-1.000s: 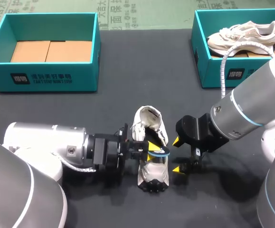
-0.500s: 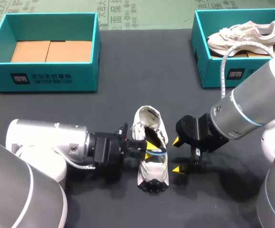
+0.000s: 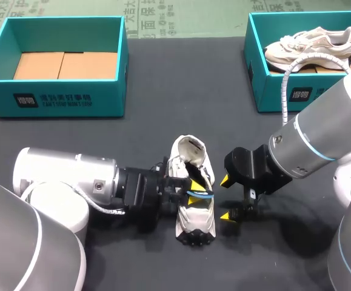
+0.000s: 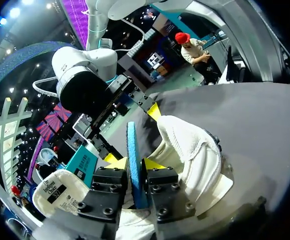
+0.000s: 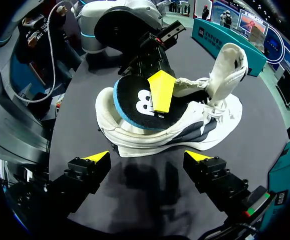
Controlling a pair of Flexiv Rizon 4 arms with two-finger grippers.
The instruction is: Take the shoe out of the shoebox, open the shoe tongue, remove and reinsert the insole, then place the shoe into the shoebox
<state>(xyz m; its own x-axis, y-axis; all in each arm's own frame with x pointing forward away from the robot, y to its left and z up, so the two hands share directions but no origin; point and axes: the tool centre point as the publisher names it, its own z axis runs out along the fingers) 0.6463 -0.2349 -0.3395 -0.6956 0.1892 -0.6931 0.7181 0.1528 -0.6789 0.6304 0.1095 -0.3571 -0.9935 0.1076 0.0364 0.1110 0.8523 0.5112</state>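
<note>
At the centre of the table (image 3: 163, 109), the left arm's jaws are clamped on the blue-rimmed insole (image 3: 200, 194), held on edge at the opening of the shoe (image 3: 194, 221). To its right, the right arm's jaws stand apart just beside the shoe, holding nothing.

Robot test bench, black table (image 3: 181, 85), two teal shoeboxes (image 3: 60, 100)

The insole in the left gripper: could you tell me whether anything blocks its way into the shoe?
Nothing visible does. The left gripper holds the insole right against the opening of the shoe; the open right gripper stands beside the shoe, not touching.
</note>
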